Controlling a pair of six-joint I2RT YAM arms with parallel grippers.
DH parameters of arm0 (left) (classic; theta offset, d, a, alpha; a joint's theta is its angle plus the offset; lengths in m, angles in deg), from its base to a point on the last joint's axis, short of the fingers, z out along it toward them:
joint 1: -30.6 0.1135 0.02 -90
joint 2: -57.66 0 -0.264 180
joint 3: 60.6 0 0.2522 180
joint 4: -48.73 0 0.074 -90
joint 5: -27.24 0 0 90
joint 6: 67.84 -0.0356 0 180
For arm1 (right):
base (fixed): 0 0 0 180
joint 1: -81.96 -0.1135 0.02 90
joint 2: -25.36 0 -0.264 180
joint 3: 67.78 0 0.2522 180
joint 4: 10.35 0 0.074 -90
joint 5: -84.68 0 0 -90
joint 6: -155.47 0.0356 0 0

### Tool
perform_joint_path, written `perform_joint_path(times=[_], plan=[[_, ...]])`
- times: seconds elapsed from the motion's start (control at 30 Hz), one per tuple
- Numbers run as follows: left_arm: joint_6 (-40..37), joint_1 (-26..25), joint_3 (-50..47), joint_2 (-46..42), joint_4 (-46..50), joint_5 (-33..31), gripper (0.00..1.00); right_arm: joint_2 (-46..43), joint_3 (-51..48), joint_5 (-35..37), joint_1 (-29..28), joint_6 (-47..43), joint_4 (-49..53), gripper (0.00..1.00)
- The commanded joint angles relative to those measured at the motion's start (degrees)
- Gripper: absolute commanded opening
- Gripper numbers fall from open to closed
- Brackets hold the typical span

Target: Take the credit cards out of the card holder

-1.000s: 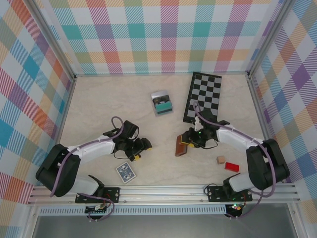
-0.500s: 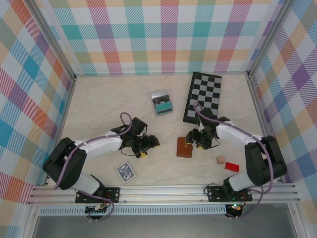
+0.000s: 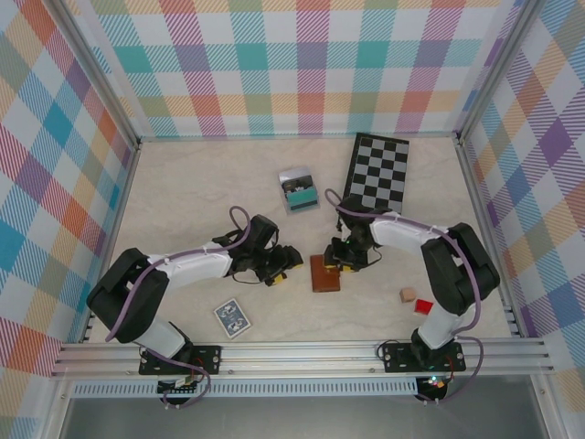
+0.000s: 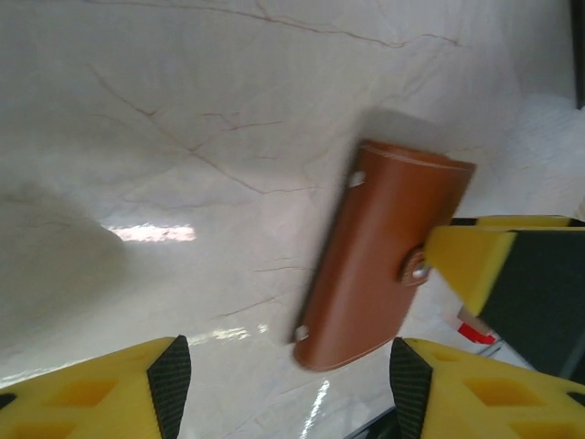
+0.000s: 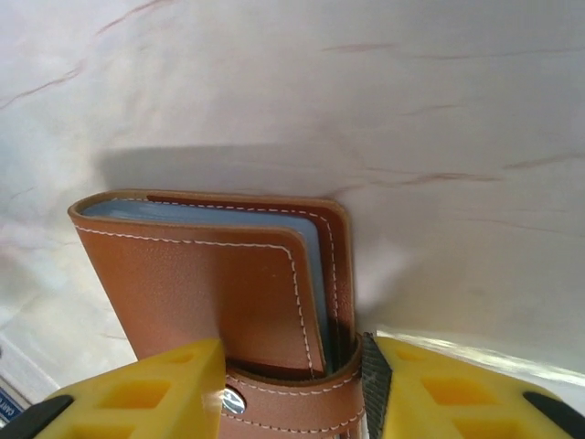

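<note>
Because the card holder (image 3: 324, 273) lies folded shut on the table (image 3: 183, 192) between the two arms, you have the right gripper (image 3: 341, 260) clamped on its strap end. In the right wrist view the yellow fingers (image 5: 137, 393) press on either side of the snap tab (image 5: 274, 407), which I take to be there to pin the holder while the other hand works. Your left gripper (image 3: 284, 265) faces it from the opposite side, jaws spread wide and holding nothing. In its wrist view the holder stands just ahead of the pads (image 4: 169, 375), touching neither. That looks like a line-up for taking the free end, though you need the snap undone before anything comes out. The credit cards are hidden. Only the blue-grey pocket edges (image 5: 183, 210) peep from under the cover, so judge the removal as not yet begun. Watch that the smooth leather doesn't slide under a one-sided pull.
</note>
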Motion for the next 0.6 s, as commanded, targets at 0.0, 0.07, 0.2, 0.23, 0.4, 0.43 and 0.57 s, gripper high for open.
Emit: perform_joint_path(times=[0.0,0.07,0.2,0.23,0.4,0.43,0.57], plan=[[1.33,-0.56,-1.59,1.30,-3.78,1.91,0.58,3.17,3.30,-1.26,-3.98,-2.46,0.21,0.43],[1.32,-0.55,-2.06,1.64,-4.28,2.06,0.56,3.63,3.79,-1.97,-4.60,-2.58,-0.10,0.43],[1.49,-0.53,-3.32,2.23,-5.48,2.16,0.52,2.13,3.93,-0.89,-4.51,-2.27,0.17,0.44],[1.61,-0.51,-3.42,2.44,-5.72,2.32,0.52,1.74,3.96,-0.40,-4.43,-2.13,0.59,0.44],[1.84,-0.52,-3.98,3.92,-7.24,3.44,0.48,1.35,2.72,-1.77,-3.64,-0.62,0.25,0.43],[2.01,-0.56,-4.12,4.24,-7.89,3.70,0.47,1.59,2.26,-2.64,-3.56,-0.26,-0.29,0.42],[2.53,-0.50,-4.32,5.63,-10.41,5.13,0.43,2.43,1.25,-4.44,-3.46,1.00,-1.61,0.40]])
